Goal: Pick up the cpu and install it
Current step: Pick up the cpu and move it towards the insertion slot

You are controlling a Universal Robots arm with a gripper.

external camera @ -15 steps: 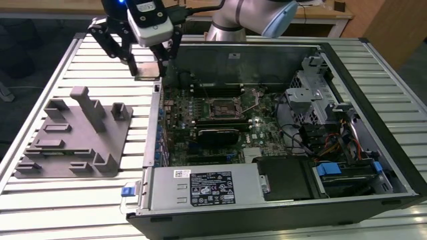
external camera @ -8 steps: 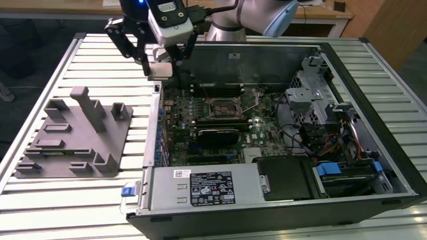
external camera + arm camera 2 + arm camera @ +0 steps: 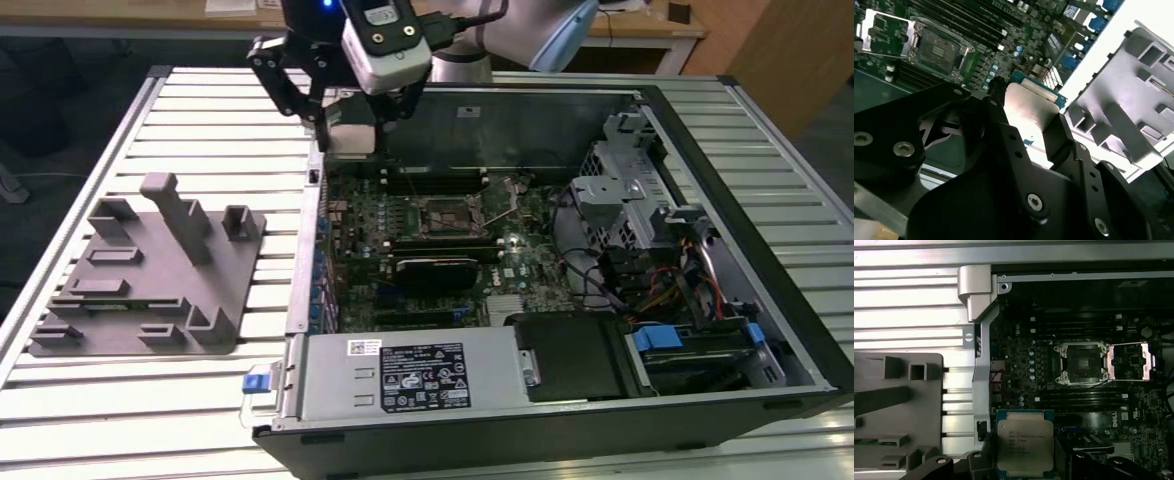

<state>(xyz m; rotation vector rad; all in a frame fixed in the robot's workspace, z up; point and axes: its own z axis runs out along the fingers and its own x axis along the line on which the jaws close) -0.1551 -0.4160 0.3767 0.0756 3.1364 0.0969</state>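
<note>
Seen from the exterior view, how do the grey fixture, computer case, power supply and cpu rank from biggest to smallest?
1. computer case
2. grey fixture
3. power supply, somewhat smaller than the fixture
4. cpu, clearly the smallest

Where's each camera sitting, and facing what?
Exterior view: off the arm, high, looking down into the open case; arm and gripper show over it.
First wrist view: looks straight down past the jaws gripping the cpu.
Second wrist view: looks obliquely along the black links.
Shared: both wrist views show cpu, socket, grey fixture.
</note>
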